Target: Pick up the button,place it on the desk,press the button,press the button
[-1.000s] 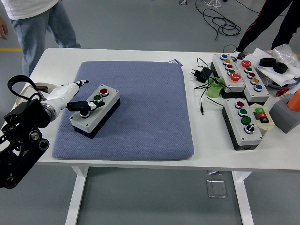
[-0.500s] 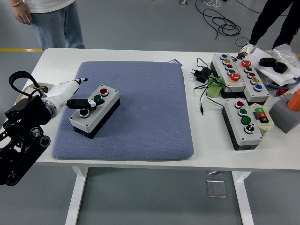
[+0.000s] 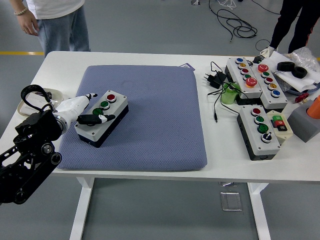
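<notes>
Three btns on grey button box (image 3: 101, 118): red, green, green.

blue pad (image 3: 150, 110), black charger (image 3: 214, 78), green cup (image 3: 228, 95)

A matt, woven blue-grey cloth pad (image 3: 150, 115) is seen on the smooth white counter (image 3: 220, 155). The button box (image 3: 101, 118) is of grey and black plastic with glossy caps. The left hand (image 3: 82, 111) shows smooth white plastic shells.

Four button boxes (image 3: 101, 117), one blue mat (image 3: 150, 110), two persons (image 3: 57, 20)
</notes>
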`<state>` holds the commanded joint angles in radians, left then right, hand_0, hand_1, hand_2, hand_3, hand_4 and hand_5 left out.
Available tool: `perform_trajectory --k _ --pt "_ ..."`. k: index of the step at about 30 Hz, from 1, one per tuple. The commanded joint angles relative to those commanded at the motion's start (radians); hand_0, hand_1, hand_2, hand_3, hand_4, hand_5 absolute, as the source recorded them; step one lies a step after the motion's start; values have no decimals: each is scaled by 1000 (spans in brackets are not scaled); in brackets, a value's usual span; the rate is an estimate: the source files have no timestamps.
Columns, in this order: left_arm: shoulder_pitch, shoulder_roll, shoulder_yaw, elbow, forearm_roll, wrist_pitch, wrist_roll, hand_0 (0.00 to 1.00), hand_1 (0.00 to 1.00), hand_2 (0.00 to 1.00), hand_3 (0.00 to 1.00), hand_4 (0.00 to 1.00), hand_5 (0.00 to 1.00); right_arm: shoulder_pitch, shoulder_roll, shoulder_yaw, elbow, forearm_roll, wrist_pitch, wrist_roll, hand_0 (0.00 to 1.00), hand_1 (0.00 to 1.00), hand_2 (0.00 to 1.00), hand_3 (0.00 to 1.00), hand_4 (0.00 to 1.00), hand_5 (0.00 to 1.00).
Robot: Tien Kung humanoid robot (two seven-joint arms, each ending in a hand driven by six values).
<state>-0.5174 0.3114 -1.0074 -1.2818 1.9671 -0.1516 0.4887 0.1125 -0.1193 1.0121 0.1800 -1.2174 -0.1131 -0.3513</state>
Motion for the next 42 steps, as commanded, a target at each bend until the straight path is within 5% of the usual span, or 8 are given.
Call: perform_trajectory --k 17,18,23,29,30,35,36,42 --pt "-5 -26 17 44 23 14 21 936 981 998 998 998 733 -5 4 -10 0 22 -8 4 630 552 628 571 308 257" --pt "-6 -27 18 47 25 19 21 825 909 994 998 998 666 -6 4 -10 0 21 -8 4 631 551 628 571 308 257" --pt "-10 -28 30 61 43 28 24 825 909 994 998 998 666 -11 3 -11 0 20 -7 3 631 551 628 571 308 257" --pt "-8 -13 59 63 40 21 -8 748 829 910 998 998 606 -17 3 -15 0 18 -6 2 631 551 627 570 308 257" --pt "-9 -11 66 63 45 27 -16 632 735 809 924 998 586 -18 3 -15 0 17 -6 1 630 550 625 570 308 258" --pt "-31 -1 108 79 18 102 -46 632 735 809 924 998 586 -22 4 -15 0 18 -6 1 630 550 625 570 308 258" --pt "-32 0 109 79 17 105 -47 542 635 694 811 987 575 -22 4 -15 0 18 -6 1 630 549 625 569 308 258" --pt "-65 9 156 112 42 91 -64 542 635 694 811 987 575 -25 7 -19 0 24 -7 3 630 549 625 569 308 258"
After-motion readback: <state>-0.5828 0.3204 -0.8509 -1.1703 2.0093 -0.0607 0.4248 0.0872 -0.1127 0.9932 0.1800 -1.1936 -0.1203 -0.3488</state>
